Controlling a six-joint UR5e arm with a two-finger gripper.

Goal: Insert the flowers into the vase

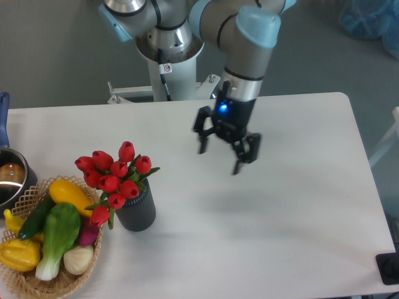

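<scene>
A white tabletop (293, 205) seen from above and in front, with a grey robot arm (246, 50) reaching down from the far side. Its black gripper (219, 159) hangs above the middle of the tabletop, fingers pointing down and spread wide apart, holding nothing. A small blue light glows on the wrist just above it.

Well to the left of the gripper, nearer the front, stands the vase (137, 210), a dark grey ribbed cylinder, upright on the tabletop. The flowers (114, 176), a bunch of red tulips with closed buds and green leaves, sit in its mouth. The buds lean out to the left, and one hangs low over the vase's left side.

Just left of the vase, touching or nearly touching it, is a woven wicker basket (25, 281) at the near left corner. It holds a yellow squash (70, 195), a green leafy vegetable with a white base (57, 237), a dark green cucumber (34, 218), a yellow pepper (17, 254), a white bulb (78, 259) and a red-purple radish (89, 232).

At the far left edge, a metal pot (11, 180) with a blue handle (4, 115) is partly cut off by the frame.
</scene>
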